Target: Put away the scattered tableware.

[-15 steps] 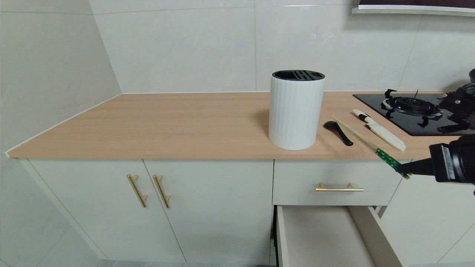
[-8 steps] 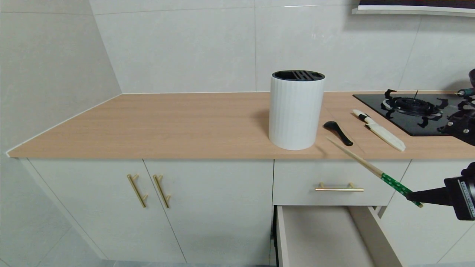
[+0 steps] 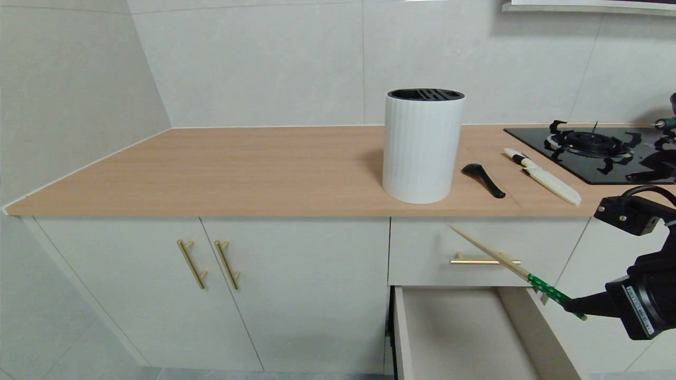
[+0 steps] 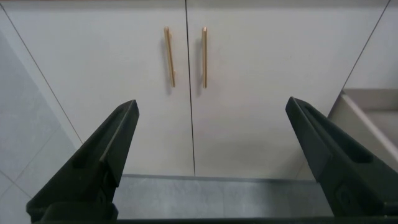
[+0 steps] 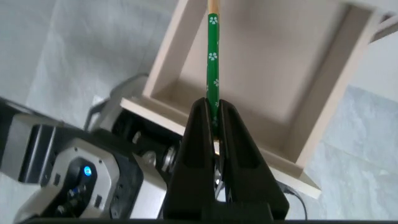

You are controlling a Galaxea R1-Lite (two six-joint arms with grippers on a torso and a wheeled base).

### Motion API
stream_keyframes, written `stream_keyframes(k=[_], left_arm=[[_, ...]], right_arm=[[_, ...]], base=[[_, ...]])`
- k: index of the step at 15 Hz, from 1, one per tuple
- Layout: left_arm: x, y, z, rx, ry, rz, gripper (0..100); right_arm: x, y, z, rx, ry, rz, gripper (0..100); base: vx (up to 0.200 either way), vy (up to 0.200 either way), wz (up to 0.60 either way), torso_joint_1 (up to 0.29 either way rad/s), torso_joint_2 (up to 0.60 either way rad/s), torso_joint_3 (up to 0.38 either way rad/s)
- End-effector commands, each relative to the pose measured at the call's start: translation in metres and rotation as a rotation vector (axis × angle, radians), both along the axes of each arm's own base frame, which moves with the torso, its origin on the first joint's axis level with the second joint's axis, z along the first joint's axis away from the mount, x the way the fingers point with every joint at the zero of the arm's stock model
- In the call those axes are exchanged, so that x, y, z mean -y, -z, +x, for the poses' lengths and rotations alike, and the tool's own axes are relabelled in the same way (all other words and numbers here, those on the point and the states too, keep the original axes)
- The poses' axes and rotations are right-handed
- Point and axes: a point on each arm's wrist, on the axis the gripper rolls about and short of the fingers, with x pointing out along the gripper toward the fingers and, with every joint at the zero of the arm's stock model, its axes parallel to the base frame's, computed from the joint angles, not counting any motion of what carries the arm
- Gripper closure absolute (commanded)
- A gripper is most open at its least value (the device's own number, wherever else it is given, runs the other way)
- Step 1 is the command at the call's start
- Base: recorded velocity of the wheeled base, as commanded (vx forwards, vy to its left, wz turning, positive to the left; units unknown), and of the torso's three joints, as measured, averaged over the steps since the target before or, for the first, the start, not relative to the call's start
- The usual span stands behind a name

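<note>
My right gripper (image 3: pixel 573 306) is shut on the green-patterned end of a pair of wooden chopsticks (image 3: pixel 507 262), held slanting in front of the upper drawer, above the right side of the open lower drawer (image 3: pixel 454 338). From the right wrist camera, the chopsticks (image 5: pixel 213 56) point over the drawer's pale inside (image 5: pixel 267 74). On the wooden counter (image 3: pixel 237 174) lie a black spoon (image 3: pixel 483 178) and a white knife (image 3: pixel 544 177), right of a white ribbed utensil holder (image 3: pixel 422 148). My left gripper (image 4: pixel 211 155) hangs open facing the cabinet doors.
A black gas hob (image 3: pixel 597 150) sits at the counter's far right. Two cabinet doors with gold handles (image 3: pixel 208 263) stand left of the drawers. The upper drawer's gold handle (image 3: pixel 483 260) is behind the chopsticks.
My right gripper has carried the chopsticks down and forward, over the open drawer. The head view has also sunk slightly.
</note>
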Motion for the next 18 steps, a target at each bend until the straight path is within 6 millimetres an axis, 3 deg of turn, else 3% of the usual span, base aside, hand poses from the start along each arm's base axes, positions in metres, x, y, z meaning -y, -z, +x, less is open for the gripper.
stream_keyframes(k=[1, 10, 15, 18], left_arm=[[0.000, 0.000, 0.000, 0.000, -0.001, -0.001, 0], [0.000, 0.000, 0.000, 0.000, -0.001, 0.000, 0], [0.000, 0.000, 0.000, 0.000, -0.001, -0.001, 0], [0.000, 0.000, 0.000, 0.000, -0.001, 0.000, 0]], right_arm=[[-0.002, 0.005, 0.001, -0.019, -0.012, -0.009, 100], [-0.011, 0.018, 0.007, -0.078, -0.049, -0.029, 100], [-0.014, 0.026, 0.014, -0.117, -0.052, -0.043, 100], [-0.025, 0.046, 0.034, -0.187, -0.054, -0.064, 100]], base=[[0.000, 0.000, 0.00, -0.163, 0.44, 0.261], [0.000, 0.000, 0.00, -0.150, 0.45, 0.305], [0.000, 0.000, 0.00, -0.025, 0.10, 0.069], [0.000, 0.000, 0.00, 0.000, 0.00, 0.000]])
